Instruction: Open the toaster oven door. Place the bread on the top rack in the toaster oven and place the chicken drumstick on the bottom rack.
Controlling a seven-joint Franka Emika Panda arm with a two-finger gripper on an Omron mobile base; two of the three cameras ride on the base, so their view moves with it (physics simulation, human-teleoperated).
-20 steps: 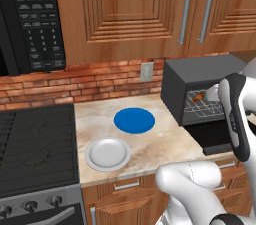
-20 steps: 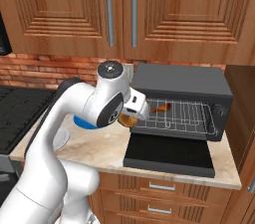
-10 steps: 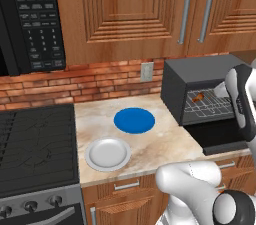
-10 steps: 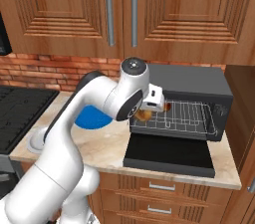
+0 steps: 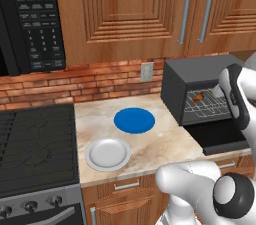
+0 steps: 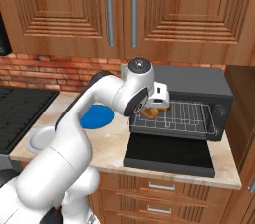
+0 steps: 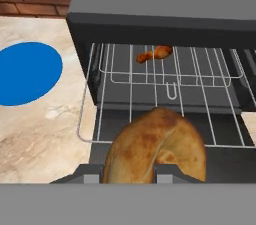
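I'm seeing my claw (image 7: 131, 170) gripping the bread (image 7: 156, 144) just before the open oven (image 6: 199, 82), the drumstick (image 7: 155, 53) lying on a rack inside

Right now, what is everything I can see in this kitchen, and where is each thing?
toaster oven: one, dark grey, right end of the counter.
toaster oven door: one, dark, folded down flat in front.
wire racks: silver, inside the oven, one pulled out.
chicken drumstick: one, reddish-brown, on a rack deep inside.
bread: one, golden-brown, held at the oven mouth.
blue plate: one, mid-counter.
white plate: one, counter's front edge.
microwave: one, black, upper left.
stove: one, black, left.
cabinets: wooden, above.
gripper: one, white, closed on the bread.
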